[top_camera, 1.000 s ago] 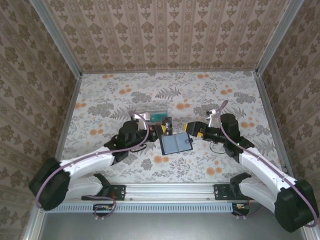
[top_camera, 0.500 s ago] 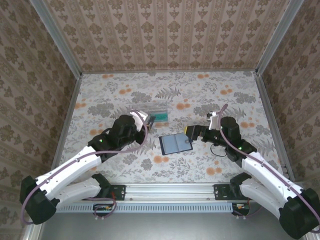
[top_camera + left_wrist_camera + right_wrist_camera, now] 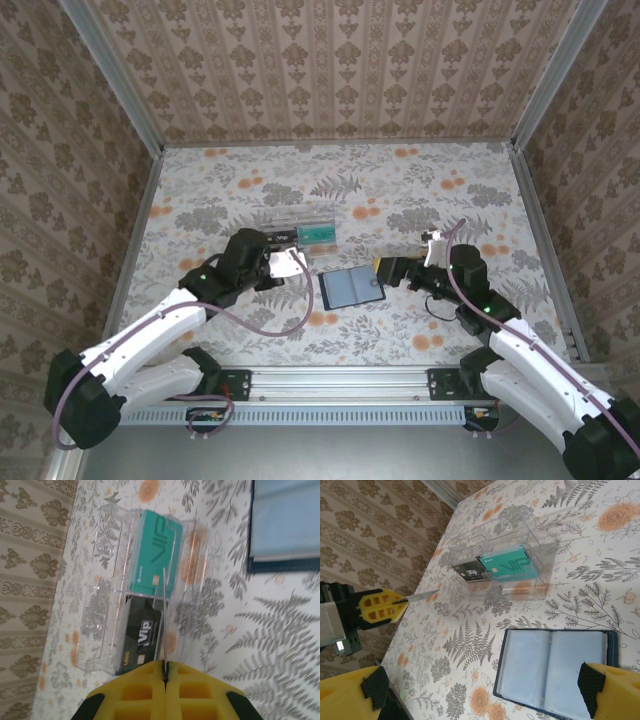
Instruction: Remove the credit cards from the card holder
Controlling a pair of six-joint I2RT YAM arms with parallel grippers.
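Pinching left gripper (image 3: 165,672): jaws shut on a thin card (image 3: 420,597), held edge-on on the near side of the clear box.
Right gripper (image 3: 388,268): jaws wide apart, holding nothing, just right of the card holder.
Card holder (image 3: 555,670): open flat, mid-table.
Clear box (image 3: 540,545): green VIP card (image 3: 512,565) and black VIP card (image 3: 469,571) inside.

**Papered box, flowered floor**

A floral worktop (image 3: 400,195), grey ferns and orange blossoms on white, is boxed in by three walls (image 3: 330,70) of beige damask wallpaper. Metal posts (image 3: 113,75) mark the far corners, and an aluminium rail (image 3: 340,378) lines the near edge.
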